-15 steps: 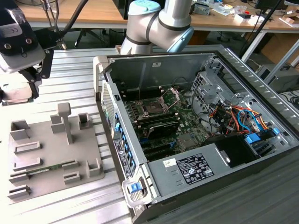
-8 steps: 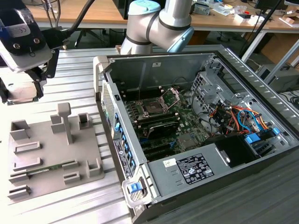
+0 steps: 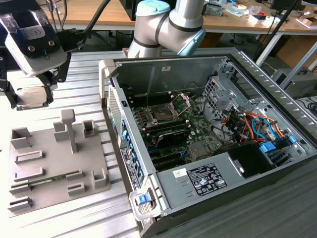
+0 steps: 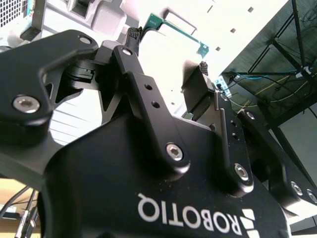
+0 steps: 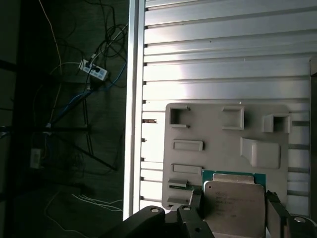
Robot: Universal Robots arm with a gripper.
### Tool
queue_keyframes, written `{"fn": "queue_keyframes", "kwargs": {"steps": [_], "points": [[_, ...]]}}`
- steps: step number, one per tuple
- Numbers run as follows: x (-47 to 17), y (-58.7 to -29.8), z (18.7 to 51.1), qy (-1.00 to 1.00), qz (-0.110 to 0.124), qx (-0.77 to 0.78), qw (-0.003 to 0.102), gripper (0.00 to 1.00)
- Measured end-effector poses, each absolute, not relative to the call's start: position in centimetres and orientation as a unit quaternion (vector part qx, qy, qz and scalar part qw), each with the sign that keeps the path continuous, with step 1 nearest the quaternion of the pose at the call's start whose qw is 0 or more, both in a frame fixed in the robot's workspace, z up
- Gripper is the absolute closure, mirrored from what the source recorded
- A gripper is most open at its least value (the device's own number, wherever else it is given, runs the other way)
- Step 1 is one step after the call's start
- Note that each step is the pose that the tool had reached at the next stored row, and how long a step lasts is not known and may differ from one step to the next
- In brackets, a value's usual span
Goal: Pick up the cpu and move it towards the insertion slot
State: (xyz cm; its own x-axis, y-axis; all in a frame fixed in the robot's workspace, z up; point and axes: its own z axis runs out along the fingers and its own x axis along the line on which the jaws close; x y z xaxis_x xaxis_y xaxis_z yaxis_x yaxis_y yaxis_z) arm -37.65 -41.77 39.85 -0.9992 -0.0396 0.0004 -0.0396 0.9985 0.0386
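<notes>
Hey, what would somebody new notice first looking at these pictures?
Probably the open computer case on the exterior view's right, with the insertion slot exposed inside. Next, the cpu held between the gripper fingers above the grey tray in the first wrist view.

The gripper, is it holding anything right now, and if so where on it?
Yes. The gripper holds the cpu, its fingers pinching two opposite edges of the chip, lifted above the grey tray.

The arm is reaching out above the grey tray (image 3: 54,163), its gripper (image 5: 233,208) hanging over the tray's far end. The black fingers (image 5: 195,206) are pressing on opposite edges of the cpu (image 5: 233,206), holding it clear of the tray.
</notes>
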Motion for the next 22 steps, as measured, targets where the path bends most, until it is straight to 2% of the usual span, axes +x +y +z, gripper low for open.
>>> {"fn": "queue_keyframes", "kwargs": {"steps": [22], "points": [[-35.4, -41.8, 39.8, -1.0, -0.019, 0.02, 0.001, 0.45]]}}
